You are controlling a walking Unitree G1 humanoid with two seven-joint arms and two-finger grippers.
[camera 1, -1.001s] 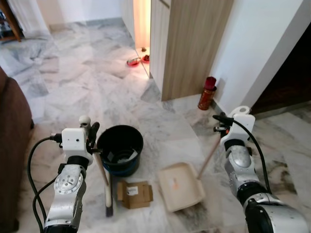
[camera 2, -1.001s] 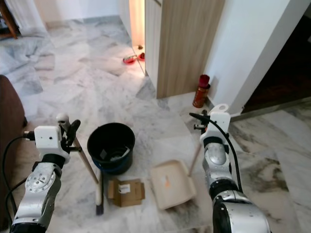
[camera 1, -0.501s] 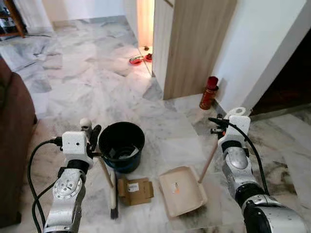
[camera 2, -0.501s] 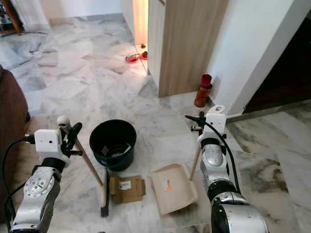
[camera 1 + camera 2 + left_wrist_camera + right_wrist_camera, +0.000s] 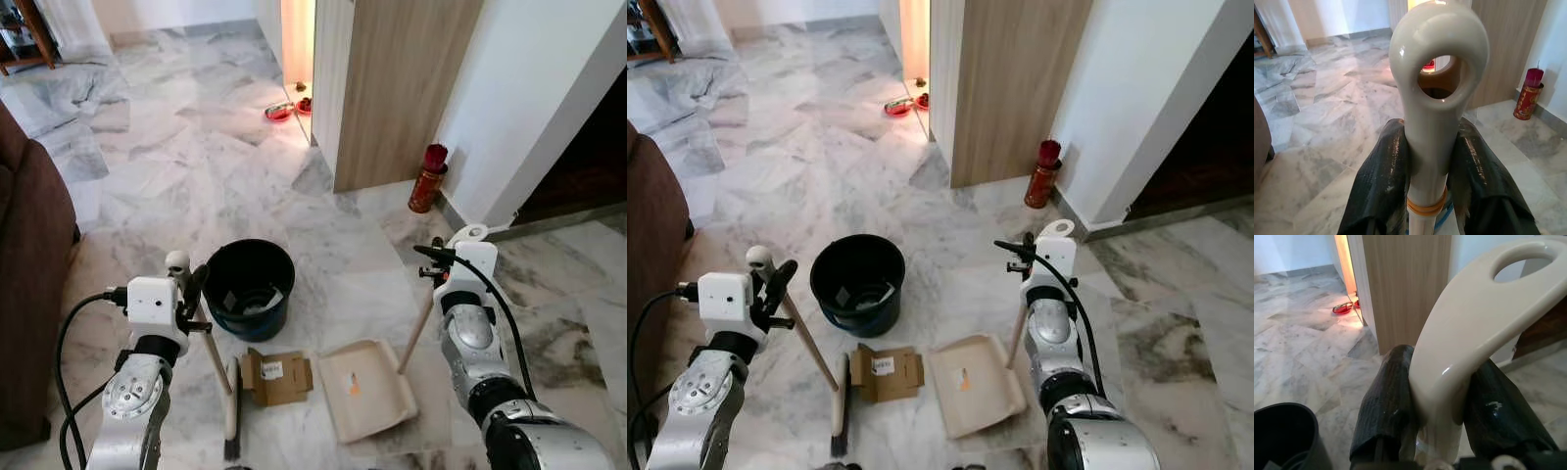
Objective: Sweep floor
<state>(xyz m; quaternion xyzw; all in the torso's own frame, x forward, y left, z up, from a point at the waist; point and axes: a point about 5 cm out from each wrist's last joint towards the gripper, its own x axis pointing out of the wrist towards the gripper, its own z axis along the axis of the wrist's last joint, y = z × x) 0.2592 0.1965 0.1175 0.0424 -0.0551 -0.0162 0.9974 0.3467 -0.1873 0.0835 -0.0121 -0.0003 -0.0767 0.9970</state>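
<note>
- Your left gripper (image 5: 1432, 161) is clenched on the broom (image 5: 217, 364) just below its cream looped handle end; the stick slants down to the brush head, which rests on the marble floor (image 5: 176, 186) beside the flattened cardboard box (image 5: 276, 376).
- Your right gripper (image 5: 1442, 406) is clamped on the curved cream grip of the dustpan (image 5: 367, 389), whose wooden stick runs down to the pan.
- The pan lies flat on the floor just right of the cardboard, with a small orange scrap on it.
- The black bucket (image 5: 249, 289) stands between your two arms — just beyond the cardboard, with some rubbish inside.
- Farther off you have a red canister (image 5: 427, 178) at the foot of the white wall, near the wooden panel (image 5: 402, 88).
- A brown sofa (image 5: 29, 284) lines your left side.
</note>
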